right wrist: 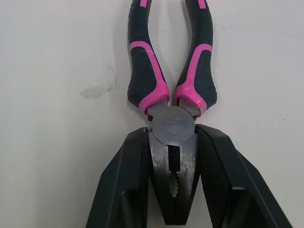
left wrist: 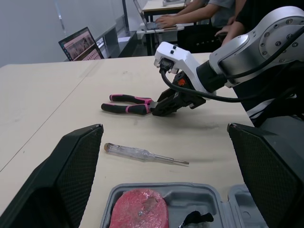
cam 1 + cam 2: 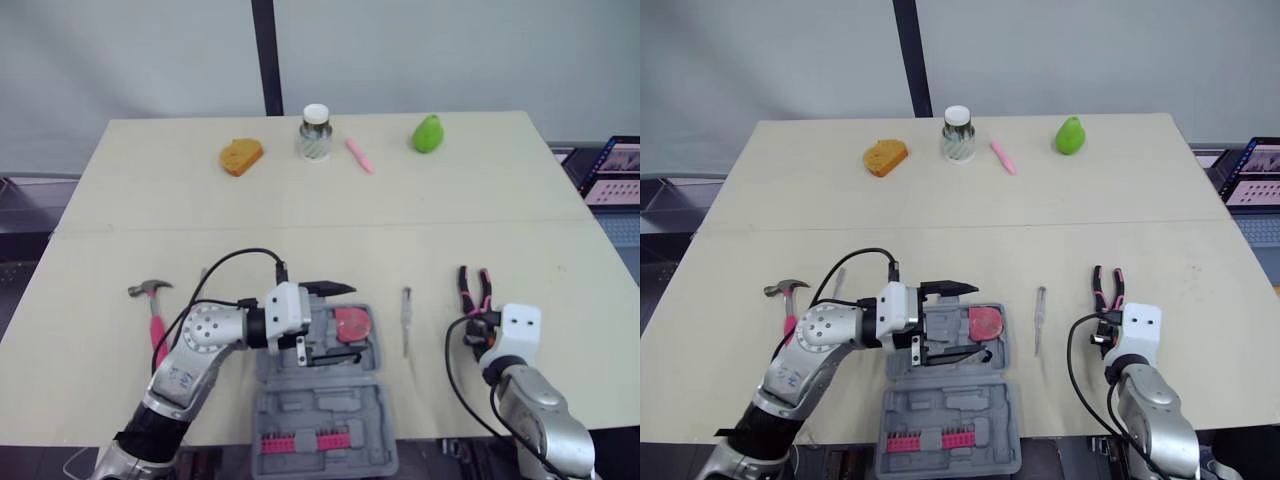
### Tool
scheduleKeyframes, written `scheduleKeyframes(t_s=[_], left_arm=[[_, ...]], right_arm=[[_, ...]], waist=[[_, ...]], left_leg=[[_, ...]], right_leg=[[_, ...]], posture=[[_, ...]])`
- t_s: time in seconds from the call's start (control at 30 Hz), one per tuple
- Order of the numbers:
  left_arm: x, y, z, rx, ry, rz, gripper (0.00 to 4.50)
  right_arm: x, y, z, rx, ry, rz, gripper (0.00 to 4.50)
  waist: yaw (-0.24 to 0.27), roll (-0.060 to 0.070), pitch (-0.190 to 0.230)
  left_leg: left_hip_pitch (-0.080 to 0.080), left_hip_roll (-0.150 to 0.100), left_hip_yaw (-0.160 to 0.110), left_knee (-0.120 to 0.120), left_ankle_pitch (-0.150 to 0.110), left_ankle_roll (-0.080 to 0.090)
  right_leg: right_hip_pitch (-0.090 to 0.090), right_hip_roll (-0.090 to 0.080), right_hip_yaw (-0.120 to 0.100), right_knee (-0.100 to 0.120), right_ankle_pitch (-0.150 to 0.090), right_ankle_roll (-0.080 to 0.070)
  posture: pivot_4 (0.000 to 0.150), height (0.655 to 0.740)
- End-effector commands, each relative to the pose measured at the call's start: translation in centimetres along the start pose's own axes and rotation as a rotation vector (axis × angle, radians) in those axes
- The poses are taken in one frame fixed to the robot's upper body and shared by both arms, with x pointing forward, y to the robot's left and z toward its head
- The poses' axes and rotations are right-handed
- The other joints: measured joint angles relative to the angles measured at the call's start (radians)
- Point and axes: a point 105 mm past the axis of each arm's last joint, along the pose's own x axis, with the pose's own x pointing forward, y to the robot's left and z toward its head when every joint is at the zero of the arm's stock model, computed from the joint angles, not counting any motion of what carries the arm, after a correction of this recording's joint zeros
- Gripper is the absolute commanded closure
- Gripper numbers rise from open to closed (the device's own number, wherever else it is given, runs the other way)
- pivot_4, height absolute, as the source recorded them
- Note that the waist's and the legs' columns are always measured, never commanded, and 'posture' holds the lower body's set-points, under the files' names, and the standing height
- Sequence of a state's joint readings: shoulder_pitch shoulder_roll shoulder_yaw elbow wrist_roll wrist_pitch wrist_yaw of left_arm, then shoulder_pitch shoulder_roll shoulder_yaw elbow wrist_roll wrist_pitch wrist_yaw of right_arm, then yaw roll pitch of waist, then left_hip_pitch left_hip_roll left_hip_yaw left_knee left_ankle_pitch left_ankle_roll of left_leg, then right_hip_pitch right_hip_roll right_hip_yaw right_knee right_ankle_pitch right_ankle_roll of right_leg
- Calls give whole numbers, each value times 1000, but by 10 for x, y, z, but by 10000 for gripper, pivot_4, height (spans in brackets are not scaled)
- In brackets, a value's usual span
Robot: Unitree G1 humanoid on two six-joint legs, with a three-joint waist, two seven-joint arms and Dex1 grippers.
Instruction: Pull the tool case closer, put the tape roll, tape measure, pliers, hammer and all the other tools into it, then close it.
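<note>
Case [image 3: 272, 412] lies open at the near edge of the table [image 3: 300, 215], between the two arms. Its near half holds a row of pink bits [image 3: 305, 441]. Its far half holds a red block [image 3: 352, 323] with rounded corners, set in the corner toward the robot's right.

The left gripper [image 3: 353, 322] hangs over the far half of the case, pointing toward the robot's right. Its fingers [image 2: 71, 175] are spread wide and hold nothing, with the red block between them and below.

The hammer [image 3: 155, 315] lies on the table left of the case, head away from the robot, with its pink handle partly behind the left arm. A screwdriver [image 3: 406, 320] lies just right of the case, apart from it and pointing toward the robot.

Further right lie the pliers [image 3: 474, 288], handles pointing away. The right gripper [image 1: 173, 135] is low on the table, and its two fingers are pressed against either side of the pliers' metal head, pinching it.

Along the far edge, well apart from the tools, stand an orange sponge [image 3: 241, 156], a jar [image 3: 315, 132] with a white lid, a pink stick [image 3: 359, 155] and a green pear [image 3: 428, 133]. A laptop [image 3: 612, 170] sits off the table to the right.
</note>
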State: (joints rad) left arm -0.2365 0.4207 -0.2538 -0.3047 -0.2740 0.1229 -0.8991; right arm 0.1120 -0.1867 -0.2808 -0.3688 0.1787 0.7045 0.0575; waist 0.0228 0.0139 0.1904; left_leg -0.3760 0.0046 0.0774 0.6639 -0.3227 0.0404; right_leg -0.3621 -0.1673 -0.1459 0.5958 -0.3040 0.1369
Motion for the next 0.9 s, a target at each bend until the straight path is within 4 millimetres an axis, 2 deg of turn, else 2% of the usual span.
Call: scheduleKeyframes(t_s=[0.03,0.2,0.33,0.4,0.5,0.63,0.9], left_arm=[[3,0,9,32,-30,-12,0],[3,0,9,30,-31,-10,0],[-5,5,6,27,-14,27,0],[-17,10,4,23,4,74,0],[-40,12,1,15,39,145,0],[-67,-1,0,-1,86,191,0],[-123,-23,-9,-69,201,334,0]], right_arm=[[-3,-14,-6,6,21,-64,35431],[-3,-12,5,-17,-24,-17,35431],[-4,-9,29,-104,-96,93,35431],[-5,-7,49,-201,-138,184,35431],[-12,11,71,-371,-160,432,35431],[-25,37,87,-556,-146,742,35431],[-45,93,111,-858,-158,1148,35431]], waist=[[0,0,0],[1,0,0],[-1,0,0],[-3,0,0],[-18,0,1],[-26,-2,2],[-25,-5,4]], left_leg=[[0,0,0,0,0,0],[0,0,0,0,0,0],[0,0,0,0,0,0],[0,0,1,0,0,1],[0,0,6,0,0,1],[0,4,11,-1,0,1],[0,5,15,2,-2,2]], right_leg=[[0,0,0,0,0,0],[0,0,0,0,0,0],[0,0,0,0,0,0],[-1,0,1,0,0,0],[-5,0,7,3,0,0],[-9,3,11,4,0,0],[-11,2,14,-1,1,-1]], posture=[[1500,7400],[1500,7400],[1500,7400],[1500,7400],[1500,7400],[1500,7400],[1500,7400]])
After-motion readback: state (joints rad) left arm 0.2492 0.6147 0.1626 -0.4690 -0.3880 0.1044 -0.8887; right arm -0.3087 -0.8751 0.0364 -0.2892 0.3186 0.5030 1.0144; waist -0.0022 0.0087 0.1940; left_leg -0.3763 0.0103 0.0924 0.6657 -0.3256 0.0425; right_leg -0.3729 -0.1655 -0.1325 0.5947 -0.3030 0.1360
